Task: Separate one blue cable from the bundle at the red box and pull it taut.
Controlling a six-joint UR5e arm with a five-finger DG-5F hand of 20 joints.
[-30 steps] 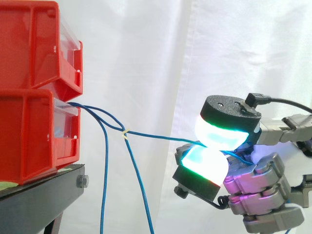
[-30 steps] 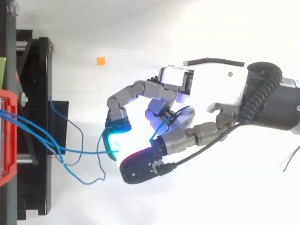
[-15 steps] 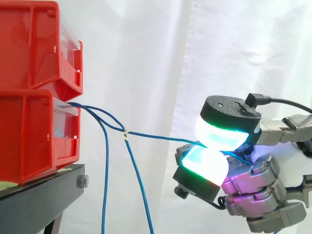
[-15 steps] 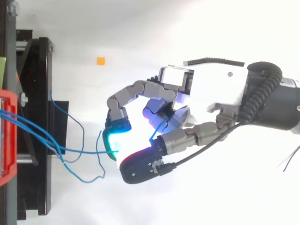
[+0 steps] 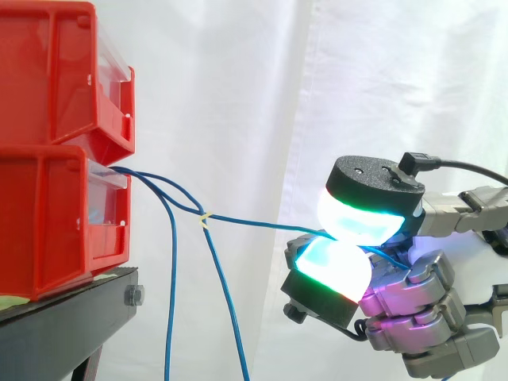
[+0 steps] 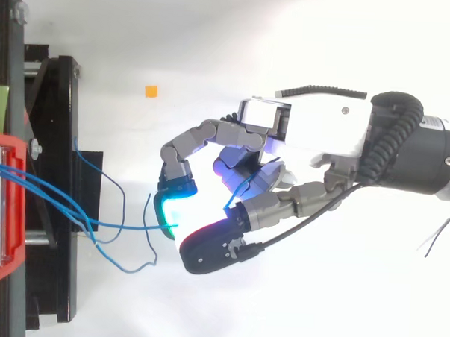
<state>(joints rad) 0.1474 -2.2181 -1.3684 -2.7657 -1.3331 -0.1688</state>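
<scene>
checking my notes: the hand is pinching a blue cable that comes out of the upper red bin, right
Not quite. The hand does pinch a blue cable, but the side view shows that cable coming out of the lower red bin, not the upper red bin.

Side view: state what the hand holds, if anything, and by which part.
A blue cable, pinched by the hand between its fingers, on its span out from the red box.
</scene>
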